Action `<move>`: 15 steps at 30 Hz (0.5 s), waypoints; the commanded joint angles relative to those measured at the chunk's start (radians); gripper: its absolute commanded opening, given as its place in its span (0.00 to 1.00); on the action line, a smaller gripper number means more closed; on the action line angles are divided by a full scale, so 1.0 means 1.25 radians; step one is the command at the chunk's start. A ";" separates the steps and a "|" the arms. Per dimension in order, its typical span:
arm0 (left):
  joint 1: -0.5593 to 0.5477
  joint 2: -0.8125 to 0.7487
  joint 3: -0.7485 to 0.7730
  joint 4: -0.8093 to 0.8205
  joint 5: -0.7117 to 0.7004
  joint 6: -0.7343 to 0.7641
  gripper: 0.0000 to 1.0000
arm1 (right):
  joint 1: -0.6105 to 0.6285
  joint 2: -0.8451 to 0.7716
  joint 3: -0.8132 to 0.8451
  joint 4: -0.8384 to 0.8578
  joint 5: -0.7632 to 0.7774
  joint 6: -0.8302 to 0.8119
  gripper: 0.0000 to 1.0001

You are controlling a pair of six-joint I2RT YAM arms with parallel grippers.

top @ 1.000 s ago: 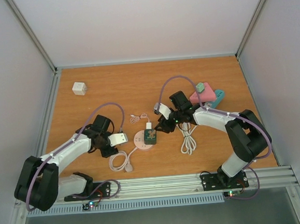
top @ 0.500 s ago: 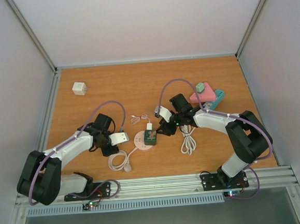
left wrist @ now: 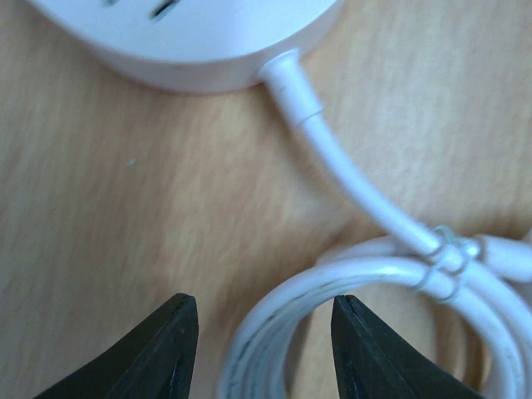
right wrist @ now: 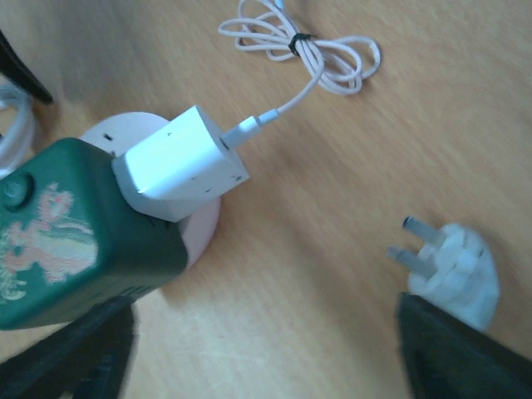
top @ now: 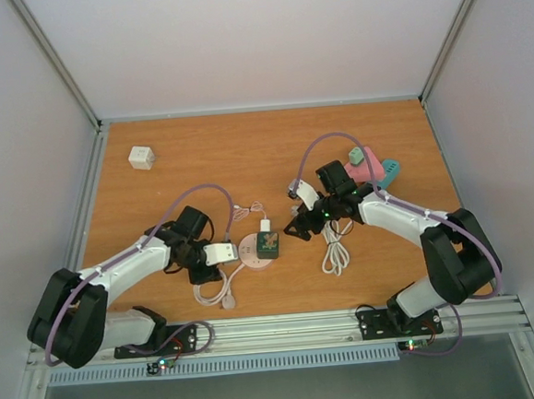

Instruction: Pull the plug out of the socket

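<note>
Socket (top: 250,251): a round white base lying near the middle of the table (top: 199,159), between the two grippers.
Plug: a green block (right wrist: 75,241) sits on the socket, and a white charger (right wrist: 179,170) is plugged into the block's far side. I cannot tell which one the task means.
Handling: both look like light, rigid plastic with smooth faces. Only the pins are likely to hold them in. The socket also looks light, so it will probably lift with the plug unless it is pressed down.
Hold: take the chosen plug on two opposite flat sides, low on the body, and pull straight away from the socket face.
Left gripper (left wrist: 262,332): jaws parted and gripping nothing, hanging over the coiled cord (left wrist: 349,283) just near and left of the socket.
Right gripper (right wrist: 266,357): fingers spread wide and empty, just right of the green block.
Obstacles: a loose two-pin plug (right wrist: 449,270) lies beside the right gripper's finger. The charger's thin cable (right wrist: 307,46) trails to the far side and may drag.
Open room: bare board lies on the far side of the socket. The pink and teal boxes (top: 368,168) sit far right. A white cube (top: 141,157) stands far left, well apart.
</note>
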 commanded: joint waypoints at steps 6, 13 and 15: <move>-0.049 0.016 0.033 0.019 0.113 -0.058 0.51 | 0.084 -0.062 0.053 -0.121 0.111 0.276 0.98; -0.032 -0.070 0.015 0.080 0.105 -0.116 0.92 | 0.167 0.006 0.107 -0.160 0.241 0.393 0.98; -0.019 -0.104 -0.003 0.100 0.091 -0.138 0.99 | 0.199 0.009 0.110 -0.152 0.280 0.424 0.98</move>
